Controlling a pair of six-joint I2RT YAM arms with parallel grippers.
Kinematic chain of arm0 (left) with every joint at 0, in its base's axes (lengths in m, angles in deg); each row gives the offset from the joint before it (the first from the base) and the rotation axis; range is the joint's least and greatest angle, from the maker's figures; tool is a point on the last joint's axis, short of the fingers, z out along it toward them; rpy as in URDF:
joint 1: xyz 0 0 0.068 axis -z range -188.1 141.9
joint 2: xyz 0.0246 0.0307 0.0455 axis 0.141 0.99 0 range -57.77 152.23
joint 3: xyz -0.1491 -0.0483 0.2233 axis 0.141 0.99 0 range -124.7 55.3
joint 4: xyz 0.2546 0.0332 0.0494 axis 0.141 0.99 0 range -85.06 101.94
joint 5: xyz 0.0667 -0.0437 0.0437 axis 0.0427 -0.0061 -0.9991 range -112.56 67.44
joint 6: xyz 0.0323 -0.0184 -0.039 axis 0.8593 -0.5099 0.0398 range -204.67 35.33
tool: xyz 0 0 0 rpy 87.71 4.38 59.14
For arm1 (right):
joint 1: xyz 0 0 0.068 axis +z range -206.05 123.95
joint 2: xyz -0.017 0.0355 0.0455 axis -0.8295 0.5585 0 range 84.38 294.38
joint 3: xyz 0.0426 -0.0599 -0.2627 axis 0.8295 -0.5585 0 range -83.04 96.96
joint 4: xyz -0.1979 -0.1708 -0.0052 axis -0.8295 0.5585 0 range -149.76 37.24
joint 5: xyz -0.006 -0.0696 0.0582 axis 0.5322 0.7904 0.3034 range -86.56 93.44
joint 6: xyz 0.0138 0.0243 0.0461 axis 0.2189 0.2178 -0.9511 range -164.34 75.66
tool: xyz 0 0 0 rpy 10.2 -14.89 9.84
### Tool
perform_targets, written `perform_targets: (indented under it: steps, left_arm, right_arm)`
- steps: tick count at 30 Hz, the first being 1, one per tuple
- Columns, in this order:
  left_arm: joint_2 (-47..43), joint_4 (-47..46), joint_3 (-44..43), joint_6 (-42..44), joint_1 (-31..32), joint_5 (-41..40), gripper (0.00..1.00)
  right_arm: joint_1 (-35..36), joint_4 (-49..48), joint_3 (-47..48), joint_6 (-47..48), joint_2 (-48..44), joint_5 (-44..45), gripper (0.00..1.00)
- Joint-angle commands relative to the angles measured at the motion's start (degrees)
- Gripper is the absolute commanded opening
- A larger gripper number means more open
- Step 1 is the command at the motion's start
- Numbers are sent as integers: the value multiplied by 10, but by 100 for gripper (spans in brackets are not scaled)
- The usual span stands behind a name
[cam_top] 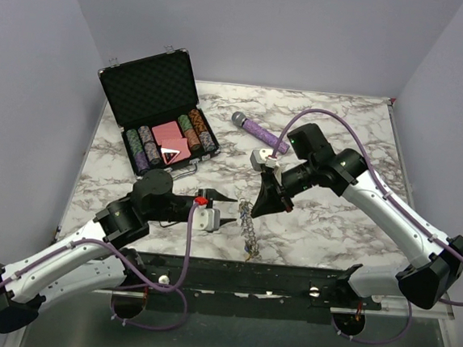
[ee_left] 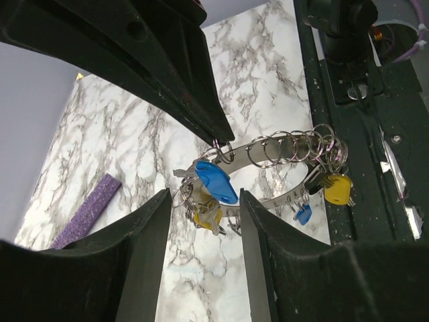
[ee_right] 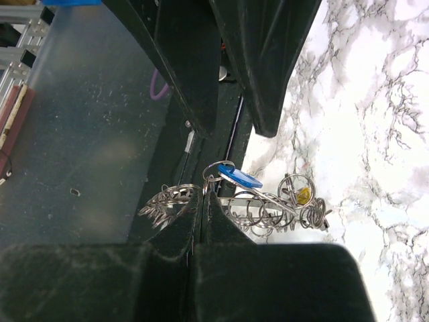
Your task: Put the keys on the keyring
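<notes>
With the right gripper (ee_right: pixel 203 201) pinched shut on the keyring (ee_left: pixel 278 149) near the middle of the desk's near edge, the left gripper (ee_left: pixel 204 201), half open and empty, straddles the blue key (ee_left: pixel 216 181) and should close squarely on its cap, clear of neighbouring loops.

The chip case (cam_top: pixel 153 94) and microphone (cam_top: pixel 260 130) stand behind the keyring (cam_top: pixel 248 228); the table's (cam_top: pixel 332 231) back right corner lies open.
</notes>
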Motion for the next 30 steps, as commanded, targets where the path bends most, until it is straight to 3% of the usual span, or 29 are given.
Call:
perform_targets:
  steps: [1,30]
  left_arm:
    - [27,43,-39,55,0,43,51]
    - [97,73,-102,112,0,96,34]
  right_arm:
    - [-1,5,13,8,1,-14,0]
    - [-1,-2,-2,-5,0,-18,0]
